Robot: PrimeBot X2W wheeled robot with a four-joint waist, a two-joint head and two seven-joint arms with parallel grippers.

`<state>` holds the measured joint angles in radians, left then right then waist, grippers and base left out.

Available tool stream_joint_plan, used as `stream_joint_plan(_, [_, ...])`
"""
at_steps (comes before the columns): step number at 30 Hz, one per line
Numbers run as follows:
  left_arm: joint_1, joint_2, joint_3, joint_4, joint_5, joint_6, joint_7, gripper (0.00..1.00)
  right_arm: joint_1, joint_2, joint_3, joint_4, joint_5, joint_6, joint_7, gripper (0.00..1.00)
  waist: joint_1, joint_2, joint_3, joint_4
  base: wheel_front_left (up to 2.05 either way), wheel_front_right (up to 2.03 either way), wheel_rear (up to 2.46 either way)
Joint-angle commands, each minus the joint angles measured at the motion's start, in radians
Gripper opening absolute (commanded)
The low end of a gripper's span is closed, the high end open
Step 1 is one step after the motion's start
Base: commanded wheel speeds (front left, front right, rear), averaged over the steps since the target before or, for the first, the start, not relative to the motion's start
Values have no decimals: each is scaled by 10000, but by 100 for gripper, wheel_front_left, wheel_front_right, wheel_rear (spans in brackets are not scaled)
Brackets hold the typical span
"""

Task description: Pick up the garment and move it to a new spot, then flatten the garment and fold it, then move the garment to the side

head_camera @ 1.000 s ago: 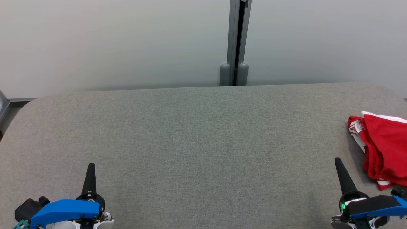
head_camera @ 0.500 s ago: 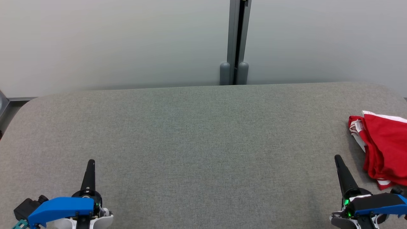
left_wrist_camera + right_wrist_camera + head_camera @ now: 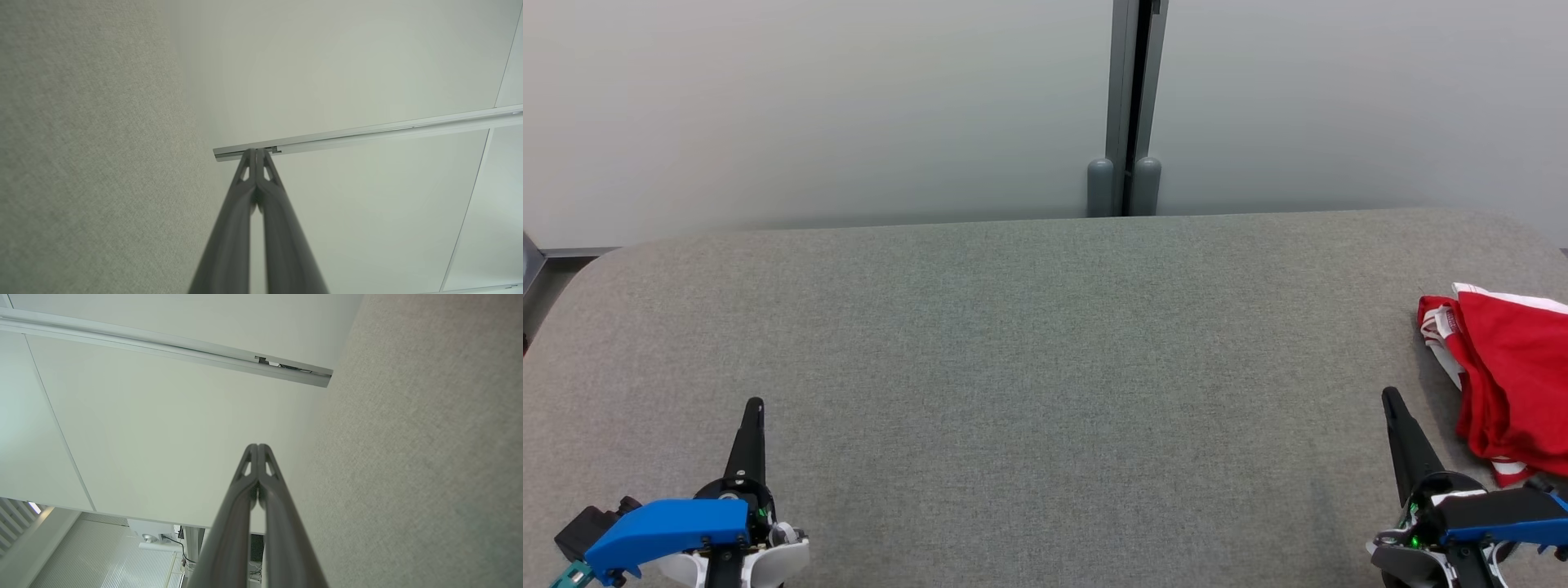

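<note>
At the bench's right edge, about midway between its far and near sides, the red garment [image 3: 1511, 376] lay folded in a layered bundle. White trim showed along its top and at its lower end, and part of it ran out of the head view's right side. The bench [image 3: 1045, 367] was covered in grey-green fabric and had rounded far corners.

Near the front edge, toward the left corner, the left gripper [image 3: 756, 406] pointed at the far edge. Its two dark fingers were pressed together into a single spike with nothing between them. Toward the front right corner, the right gripper [image 3: 1388, 396] pointed the same way, leaning slightly left, its fingers likewise pressed together and empty. It stood near the garment's lower end but apart from it, with a strip of bare fabric between. The left gripper was well apart from the garment, across the width of the bench.

Each wrist view showed its pair of fingers meeting at the tips. Neither gripper touched the fabric.

Behind the far edge rose a pale wall [image 3: 809, 106], split near the middle by a grey upright post [image 3: 1131, 106].
</note>
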<state>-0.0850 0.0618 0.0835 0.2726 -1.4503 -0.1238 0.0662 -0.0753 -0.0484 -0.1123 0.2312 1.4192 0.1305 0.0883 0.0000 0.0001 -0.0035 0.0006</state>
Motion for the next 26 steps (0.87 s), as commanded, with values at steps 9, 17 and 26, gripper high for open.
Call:
stream_joint_plan(9, [-232, -38, 176, -162, -677, -95, 218, 0, -269, -34, -27, 42, 825, 4, 147, 0, 0, -1, 23, -2, 0, 0, 0])
stream_joint_plan(17, [-252, -89, 250, -234, -1156, -108, 372, 0, -319, -33, -29, 98, 1388, 4, 209, 0, 0, -1, 43, -4, 0, 0, 0])
stream_joint_plan(26, [-293, -138, 340, -311, -1672, -123, 521, 0, -416, -32, -31, 160, 1989, 4, 281, 0, 0, -1, 65, -6, 0, 0, 0])
